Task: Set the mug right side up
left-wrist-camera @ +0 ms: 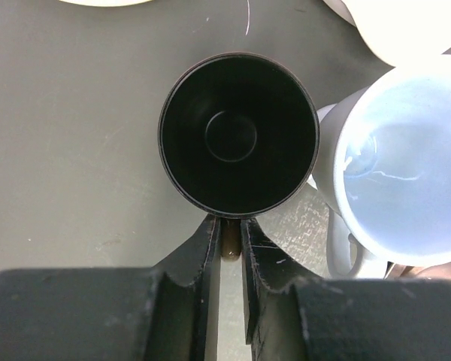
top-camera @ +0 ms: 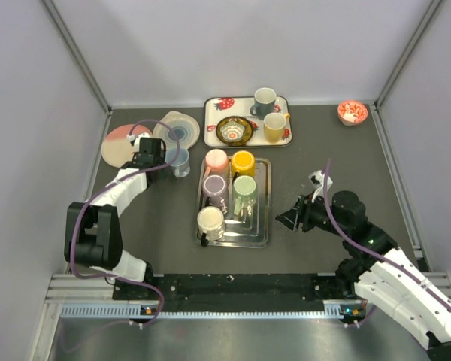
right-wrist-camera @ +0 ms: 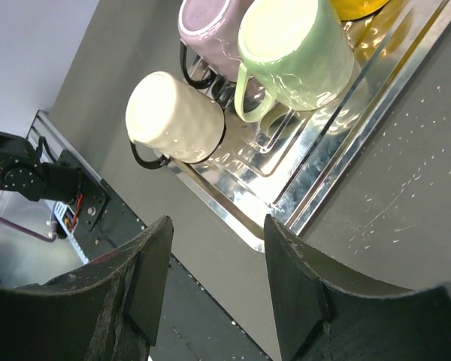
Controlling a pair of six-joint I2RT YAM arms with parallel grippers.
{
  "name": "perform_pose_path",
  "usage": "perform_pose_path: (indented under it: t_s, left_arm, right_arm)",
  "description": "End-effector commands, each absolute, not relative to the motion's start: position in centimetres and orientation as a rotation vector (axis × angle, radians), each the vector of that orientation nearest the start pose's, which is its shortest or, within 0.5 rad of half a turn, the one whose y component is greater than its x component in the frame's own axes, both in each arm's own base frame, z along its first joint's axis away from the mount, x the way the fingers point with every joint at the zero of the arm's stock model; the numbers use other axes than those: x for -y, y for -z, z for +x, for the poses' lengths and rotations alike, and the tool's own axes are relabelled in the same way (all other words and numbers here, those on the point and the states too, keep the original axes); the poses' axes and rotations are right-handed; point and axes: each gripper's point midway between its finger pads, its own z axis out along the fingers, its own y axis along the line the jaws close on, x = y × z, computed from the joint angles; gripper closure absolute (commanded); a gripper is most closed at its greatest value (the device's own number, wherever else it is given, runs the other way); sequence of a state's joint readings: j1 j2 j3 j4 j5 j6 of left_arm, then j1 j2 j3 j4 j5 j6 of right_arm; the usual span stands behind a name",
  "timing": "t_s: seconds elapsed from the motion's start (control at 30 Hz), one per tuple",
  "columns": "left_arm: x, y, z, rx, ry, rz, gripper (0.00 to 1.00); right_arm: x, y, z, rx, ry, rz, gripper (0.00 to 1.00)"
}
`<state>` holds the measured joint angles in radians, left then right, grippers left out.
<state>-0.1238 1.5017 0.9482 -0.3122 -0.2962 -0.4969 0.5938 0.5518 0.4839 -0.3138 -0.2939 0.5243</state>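
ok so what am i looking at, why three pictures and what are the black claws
Two robot arms are bolted at the near edge of a table. One picture looks down from above; the other two come from a camera on each wrist, so the black shapes are what that arm grips with. On the table: a metal tray of upside-down mugs, a patterned tray with crockery, plates, a red bowl. The left arm's fingers are shut on the handle of a black mug standing mouth up beside a pale blue mug. The right arm's fingers are open, holding nothing, near the metal tray.
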Motion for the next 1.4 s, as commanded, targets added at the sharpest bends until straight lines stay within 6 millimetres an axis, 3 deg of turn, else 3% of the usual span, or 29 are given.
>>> perform_pose_path:
  t_s: [0.0, 0.1, 0.3, 0.4, 0.5, 0.6, 0.67, 0.7, 0.77, 0.8, 0.87, 0.97, 1.0, 1.13, 1.2, 1.23, 1.37]
  left_arm:
    - [1.1, -10.8, 39.2, -2.240, -0.059, -0.568, 0.89]
    - [1.1, -11.2, 38.8, -2.236, -0.052, -0.565, 1.00]
    - [1.2, -13.4, 36.9, -2.224, -0.018, -0.563, 1.00]
    - [1.1, -16.0, 35.0, -2.214, -0.006, -0.554, 1.00]
    - [1.9, -20.3, 33.2, -2.119, 0.097, -0.509, 1.00]
    - [3.6, -23.6, 31.8, -2.048, 0.243, -0.484, 1.00]
    - [5.8, -25.3, 30.9, -2.021, 0.373, -0.441, 1.00]
    - [6.9, -27.0, 30.5, -1.964, 0.458, -0.423, 1.00]
    - [10.4, -28.3, 29.3, -1.927, 0.634, -0.320, 1.00]
    - [11.6, -30.7, 28.9, -1.835, 0.727, -0.297, 1.00]
    - [14.8, -31.6, 27.4, -1.804, 0.882, -0.205, 1.00]
    - [18.5, -34.7, 25.5, -1.675, 1.094, -0.105, 1.00]
    - [19.8, -35.6, 24.3, -1.649, 1.187, -0.076, 1.00]
    - [22.2, -38.4, 22.5, -1.453, 1.383, -0.015, 1.00]
    - [23.2, -38.0, 21.8, -1.424, 1.465, -0.020, 1.00]
    - [23.2, -39.0, 21.5, -1.360, 1.498, -0.017, 1.00]
    - [24.3, -39.4, 20.8, -1.276, 1.602, -0.041, 1.00]
  right_arm:
    - [-20.4, -18.5, 16.7, -2.007, -1.029, -0.307, 0.48]
    - [-20.4, -18.5, 16.7, -2.009, -1.030, -0.307, 0.48]
    - [-20.5, -19.0, 16.6, -1.999, -1.046, -0.309, 0.48]
    - [-20.6, -19.2, 16.6, -1.998, -1.051, -0.311, 0.48]
    - [-20.8, -19.6, 16.7, -1.988, -1.063, -0.312, 0.49]
    - [-21.2, -20.3, 16.8, -1.972, -1.093, -0.303, 0.49]
    - [-21.6, -21.2, 16.9, -1.953, -1.123, -0.304, 0.49]
    - [-21.8, -21.5, 16.8, -1.953, -1.143, -0.289, 0.49]
    - [-22.3, -22.5, 16.9, -1.935, -1.198, -0.258, 0.49]
    - [-22.6, -22.8, 16.9, -1.932, -1.221, -0.251, 0.50]
    - [-23.2, -23.4, 16.5, -1.923, -1.290, -0.252, 0.51]
    - [-24.0, -25.0, 16.0, -1.873, -1.400, -0.234, 0.51]
    - [-24.3, -26.4, 16.0, -1.819, -1.450, -0.222, 0.51]
    - [-24.6, -28.8, 15.4, -1.722, -1.562, -0.202, 0.50]
    - [-24.7, -30.1, 15.3, -1.672, -1.609, -0.186, 0.49]
    - [-24.7, -30.4, 15.3, -1.662, -1.621, -0.175, 0.49]
    - [-24.9, -31.7, 15.6, -1.625, -1.689, -0.120, 0.48]
